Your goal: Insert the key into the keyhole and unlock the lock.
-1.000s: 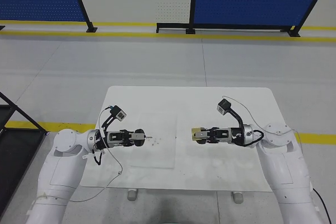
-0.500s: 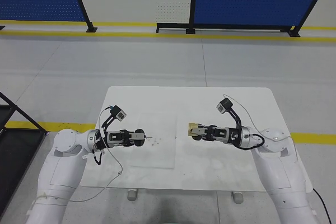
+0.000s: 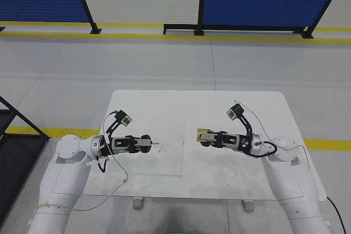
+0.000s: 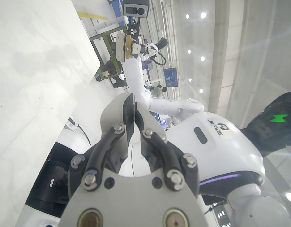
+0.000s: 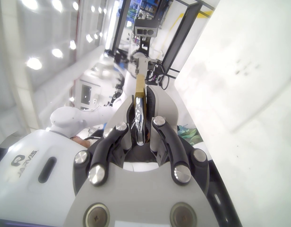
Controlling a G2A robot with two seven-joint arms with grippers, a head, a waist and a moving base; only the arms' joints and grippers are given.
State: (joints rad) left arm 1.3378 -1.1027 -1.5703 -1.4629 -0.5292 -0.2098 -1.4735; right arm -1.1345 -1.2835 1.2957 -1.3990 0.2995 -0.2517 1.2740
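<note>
White table [image 3: 251, 105], thin pale sheet [image 3: 161, 130] lying flat, dark specks [image 3: 164, 147]

Brass-yellow lock [image 3: 202, 137] with chrome shackle [image 5: 139, 116]; white table [image 3: 193, 102].

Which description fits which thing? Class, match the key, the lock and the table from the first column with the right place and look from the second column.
Things:
1. key
2. lock
3. table

Descriptions:
A. brass-coloured, gripped in the right claw
B. white, lying beneath both arms
C. thin metal, pinched in the left claw

Pairs: 1-C, 2-A, 3-B
</note>
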